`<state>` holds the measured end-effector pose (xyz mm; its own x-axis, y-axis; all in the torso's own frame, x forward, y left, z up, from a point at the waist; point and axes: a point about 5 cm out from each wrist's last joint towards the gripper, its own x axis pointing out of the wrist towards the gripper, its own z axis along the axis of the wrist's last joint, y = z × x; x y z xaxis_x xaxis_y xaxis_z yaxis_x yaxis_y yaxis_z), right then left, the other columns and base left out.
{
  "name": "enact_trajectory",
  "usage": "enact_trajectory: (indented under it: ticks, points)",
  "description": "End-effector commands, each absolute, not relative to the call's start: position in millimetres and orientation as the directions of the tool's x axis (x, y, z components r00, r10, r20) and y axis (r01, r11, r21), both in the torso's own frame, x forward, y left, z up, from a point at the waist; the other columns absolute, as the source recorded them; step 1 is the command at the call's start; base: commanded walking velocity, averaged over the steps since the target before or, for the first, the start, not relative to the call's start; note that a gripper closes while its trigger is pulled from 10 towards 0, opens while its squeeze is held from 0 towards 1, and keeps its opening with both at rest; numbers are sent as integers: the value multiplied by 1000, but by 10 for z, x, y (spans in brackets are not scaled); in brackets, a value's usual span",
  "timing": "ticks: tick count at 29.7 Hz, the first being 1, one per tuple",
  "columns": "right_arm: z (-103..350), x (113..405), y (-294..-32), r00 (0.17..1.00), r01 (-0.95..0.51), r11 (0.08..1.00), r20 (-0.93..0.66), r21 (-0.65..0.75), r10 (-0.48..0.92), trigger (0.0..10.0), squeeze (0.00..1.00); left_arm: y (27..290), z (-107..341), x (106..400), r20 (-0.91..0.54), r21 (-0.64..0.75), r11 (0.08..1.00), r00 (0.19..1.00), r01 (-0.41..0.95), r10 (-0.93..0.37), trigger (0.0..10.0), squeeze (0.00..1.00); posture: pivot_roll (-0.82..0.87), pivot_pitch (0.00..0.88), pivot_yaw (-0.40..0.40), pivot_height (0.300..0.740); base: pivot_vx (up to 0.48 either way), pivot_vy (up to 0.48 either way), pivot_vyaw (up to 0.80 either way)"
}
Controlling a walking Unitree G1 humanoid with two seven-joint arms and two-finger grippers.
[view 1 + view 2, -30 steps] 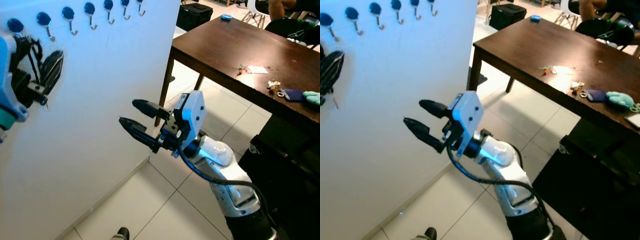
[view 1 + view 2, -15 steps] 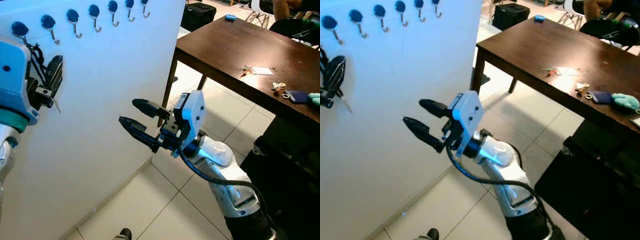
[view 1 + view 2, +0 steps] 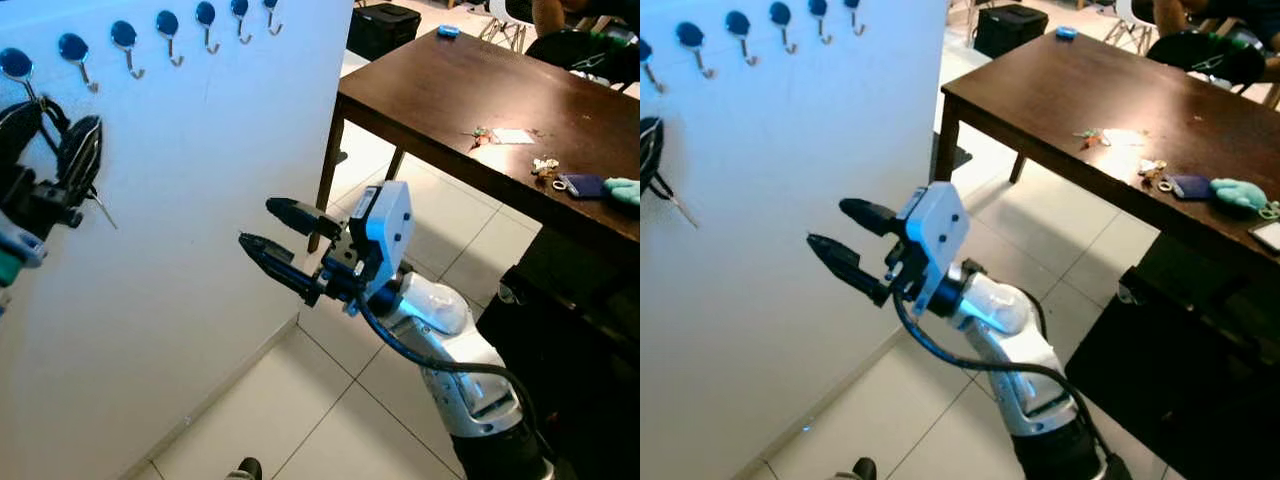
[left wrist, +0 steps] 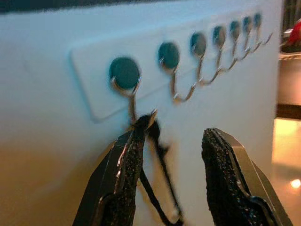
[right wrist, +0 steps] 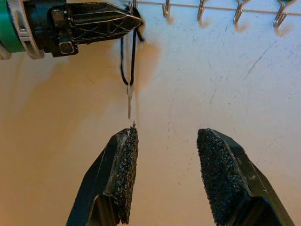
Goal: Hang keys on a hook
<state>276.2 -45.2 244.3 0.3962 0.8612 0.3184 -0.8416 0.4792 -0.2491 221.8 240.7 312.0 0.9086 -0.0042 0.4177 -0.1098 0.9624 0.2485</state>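
Note:
A row of blue-capped metal hooks (image 3: 125, 35) runs along the white wall. A black cord loop (image 4: 157, 179) hangs from the end hook (image 4: 126, 75), with a thin metal key (image 3: 100, 212) dangling below it. My left gripper (image 3: 62, 120) is open at the wall just under that hook, one fingertip (image 4: 136, 136) touching the cord. In the right wrist view the key (image 5: 129, 101) hangs just above my right gripper (image 5: 164, 139). My right gripper (image 3: 256, 223) is open and empty, held out in front of the wall lower down.
A dark wooden table (image 3: 450, 90) stands to the right, with loose keys (image 3: 545, 168), a blue pouch (image 3: 585, 185) and a teal plush (image 3: 625, 190) on it. A black case (image 3: 385, 25) sits on the floor beyond. A person sits at the far right (image 3: 560, 12). White floor tiles lie below.
My left gripper has drawn back to the left and a little down from the end hook, and its fingers now stand apart. The key swings free on its cord. The right arm has held still.

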Motion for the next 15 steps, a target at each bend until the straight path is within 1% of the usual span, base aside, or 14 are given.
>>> enact_trajectory:
  ticks: [1, 3, 5, 6, 9, 10, 12, 14, 15]
  points:
    - [2427, 2729, -443, 390, -847, 471, 314, -247, 866, 10000, 0, 2509, 3110, 2203, 421, 262, 948, 905, -182, 58, 10000, 0, 32, 99, 33, 740, 0, 0, 0]
    - [2428, 2722, -444, 390, -847, 471, 315, -245, 865, 10000, 0, 2598, 3110, 2168, 435, 264, 931, 893, -253, 119, 10000, 0, 32, 101, 35, 740, 0, 0, 0]
    - [2427, 2721, -447, 391, -847, 472, 315, -245, 865, 10000, 0, 2619, 3110, 2157, 439, 273, 922, 888, -274, 135, 10000, 0, 32, 101, 35, 740, 0, 0, 0]
    - [2428, 2720, -453, 393, -846, 473, 313, -246, 865, 10000, 0, 2666, 3104, 2126, 441, 269, 911, 881, -312, 171, 10000, 0, 29, 106, 38, 740, 0, 0, 0]
    - [2428, 2719, -455, 394, -846, 474, 313, -245, 864, 10000, 0, 2685, 3089, 2108, 433, 271, 909, 884, -316, 178, 10000, 0, 29, 106, 38, 740, 0, 0, 0]
    - [2427, 2718, -458, 395, -845, 475, 312, -244, 864, 10000, 0, 2693, 3058, 2093, 413, 247, 924, 894, -293, 173, 10000, 0, 30, 110, 38, 740, 0, 0, 0]
    - [2420, 2713, -463, 396, -846, 475, 309, -243, 865, 10000, 0, 2668, 2999, 2047, 368, 195, 962, 923, -192, 110, 10000, 0, 31, 113, 38, 740, 0, 0, 0]
    - [2420, 2713, -463, 396, -846, 475, 309, -243, 865, 10000, 0, 2668, 2999, 2047, 368, 195, 962, 923, -192, 110, 10000, 0, 31, 113, 38, 740, 0, 0, 0]
    - [2416, 2711, -464, 396, -847, 473, 308, -242, 865, 10000, 0, 2661, 2980, 2022, 355, 138, 980, 931, -146, 88, 10000, 0, 36, 114, 36, 740, 0, 0, 0]
